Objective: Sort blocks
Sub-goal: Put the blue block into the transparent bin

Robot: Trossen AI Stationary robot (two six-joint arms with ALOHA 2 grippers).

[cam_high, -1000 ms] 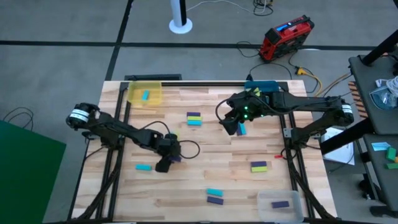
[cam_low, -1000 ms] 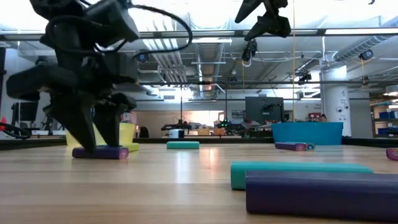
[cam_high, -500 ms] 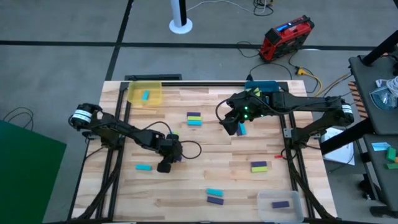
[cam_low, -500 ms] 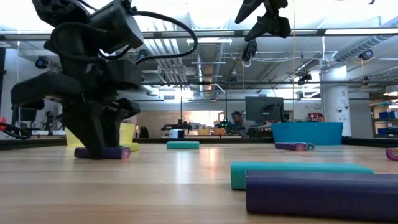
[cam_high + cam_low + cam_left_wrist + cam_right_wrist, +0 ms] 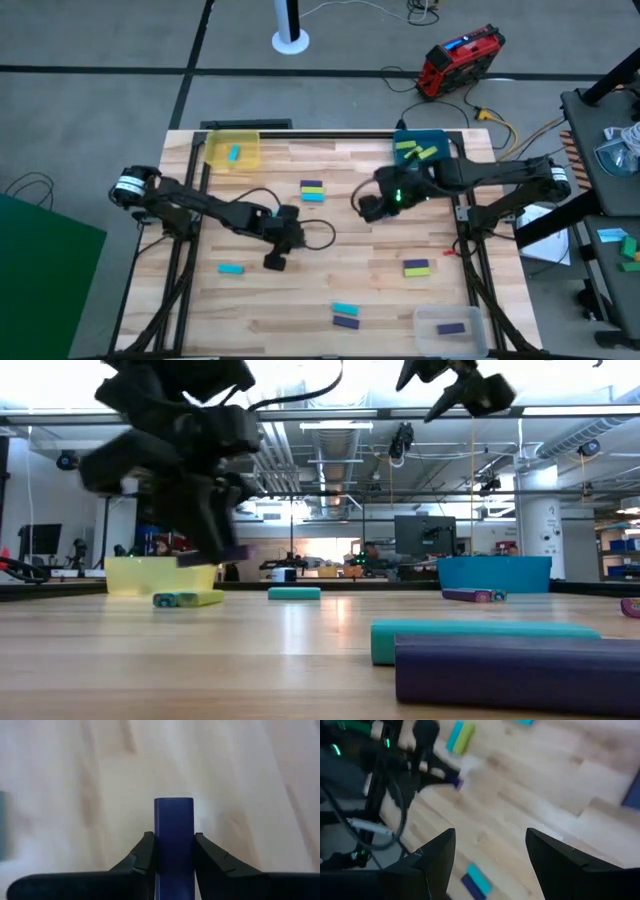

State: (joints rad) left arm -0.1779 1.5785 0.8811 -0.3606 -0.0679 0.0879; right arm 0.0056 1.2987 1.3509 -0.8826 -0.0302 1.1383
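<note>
The left tool (image 5: pixel 173 851) is squeezed shut on a purple block (image 5: pixel 173 835), lifted above the middle of the table (image 5: pixel 380 300). The right tool (image 5: pixel 490 852) is wide open with nothing in it, near the blue bin (image 5: pixel 422 148). Some blocks sit in bins already. Many more lie loose on the table, so lots of sorting is left.

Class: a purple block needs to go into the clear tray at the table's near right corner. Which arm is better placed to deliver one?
Probably the left: its hand is shut on a purple block, lifted clear. The right hand is open and empty.
</note>
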